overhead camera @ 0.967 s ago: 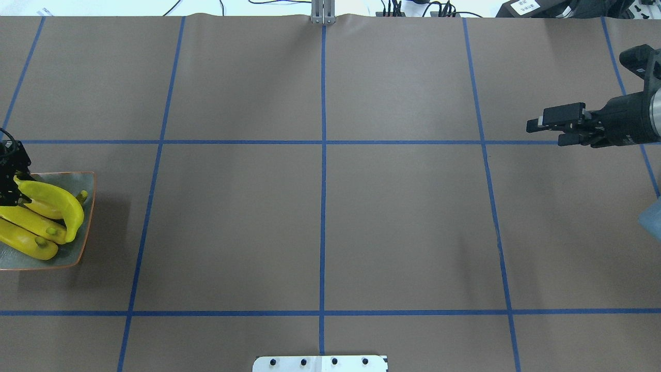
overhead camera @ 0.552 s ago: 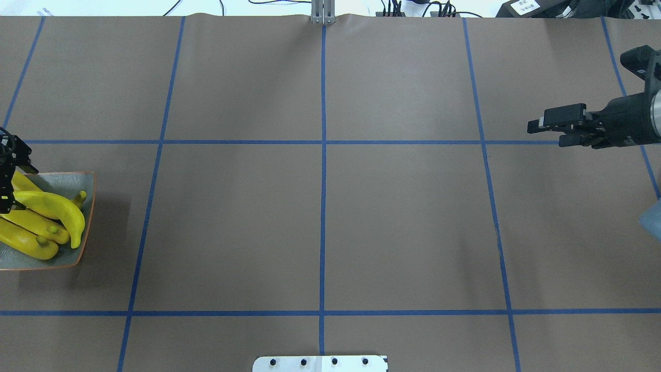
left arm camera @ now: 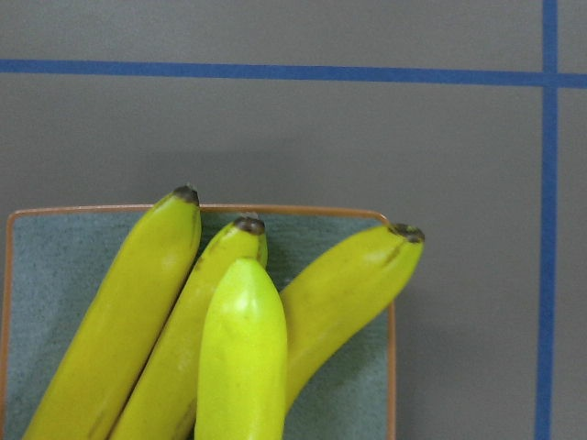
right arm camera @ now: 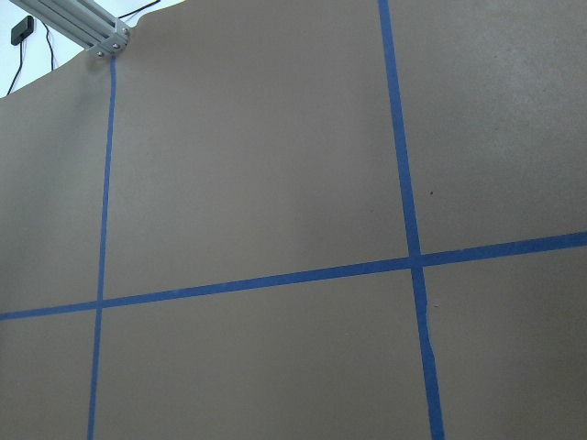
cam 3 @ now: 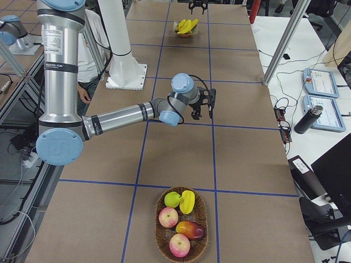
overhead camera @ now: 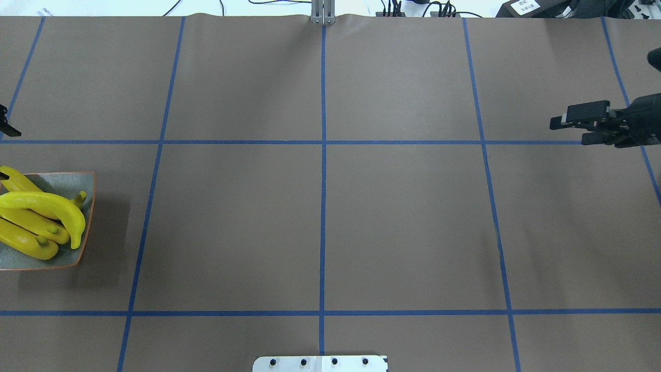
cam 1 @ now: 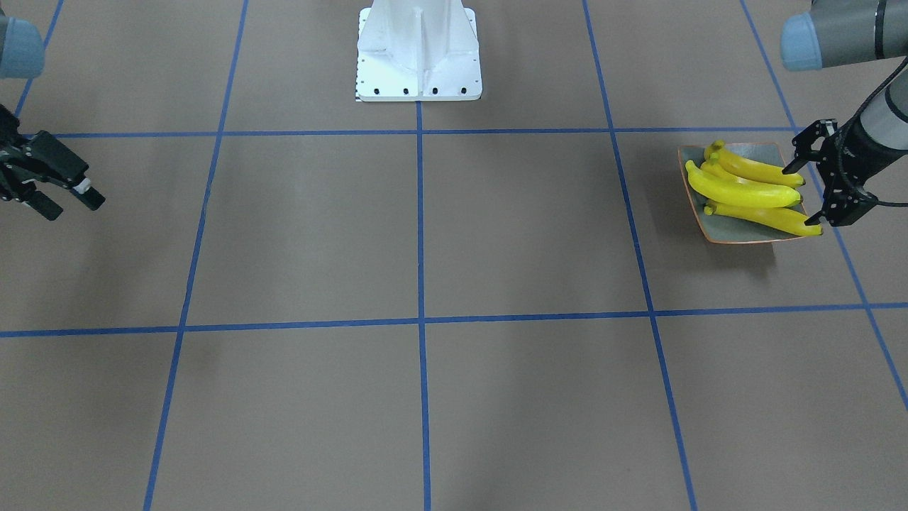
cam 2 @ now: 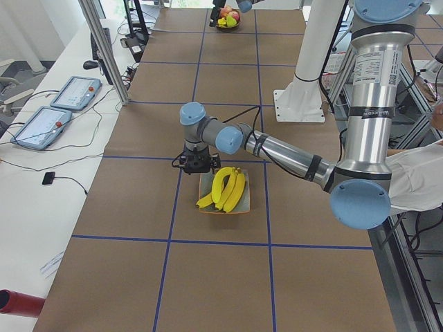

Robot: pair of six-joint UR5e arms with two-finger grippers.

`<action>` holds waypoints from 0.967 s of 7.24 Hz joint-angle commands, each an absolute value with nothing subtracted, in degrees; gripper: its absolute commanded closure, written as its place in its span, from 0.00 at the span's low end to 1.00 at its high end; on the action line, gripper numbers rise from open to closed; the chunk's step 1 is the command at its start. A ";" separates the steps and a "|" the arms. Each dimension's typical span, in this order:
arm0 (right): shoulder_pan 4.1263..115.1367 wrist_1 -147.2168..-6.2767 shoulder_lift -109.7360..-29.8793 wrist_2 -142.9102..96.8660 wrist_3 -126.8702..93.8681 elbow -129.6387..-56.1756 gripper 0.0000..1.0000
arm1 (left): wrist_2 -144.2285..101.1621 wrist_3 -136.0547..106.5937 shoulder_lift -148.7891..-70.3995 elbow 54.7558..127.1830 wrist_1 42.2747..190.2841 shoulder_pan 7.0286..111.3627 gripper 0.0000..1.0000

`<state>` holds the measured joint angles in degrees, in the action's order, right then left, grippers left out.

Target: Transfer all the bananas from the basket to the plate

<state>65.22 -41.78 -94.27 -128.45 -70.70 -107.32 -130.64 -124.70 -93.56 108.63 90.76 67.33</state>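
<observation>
You have four bananas on the plate at the desk's left edge; the basket looks banana-free. Both jaws hang released.

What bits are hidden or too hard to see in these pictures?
- Overhead view: the plate and the bananas run off the left edge. The left gripper is almost out of view there.
- Exterior left view: the yellow fruit in the basket is too small to name.
- Left wrist view: the bottom edge cuts off the bananas' lower ends.
</observation>
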 commanded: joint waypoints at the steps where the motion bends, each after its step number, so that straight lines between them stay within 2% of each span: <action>1: 75.36 -42.63 -98.85 -129.45 -56.62 -102.25 0.00 | -130.96 -117.41 -96.15 111.94 90.35 68.38 0.00; 3: 81.89 -49.17 -99.49 -129.99 -37.87 -97.83 0.00 | -130.87 -98.19 -96.68 116.44 89.65 69.34 0.00; 5: 85.85 -59.27 -98.79 -129.82 -22.67 -97.91 0.00 | -130.17 -71.61 -95.81 117.24 89.65 71.88 0.00; 7: 86.57 -67.72 -98.09 -129.55 -14.36 -97.82 0.00 | -129.99 -41.01 -91.16 116.37 89.56 75.66 0.00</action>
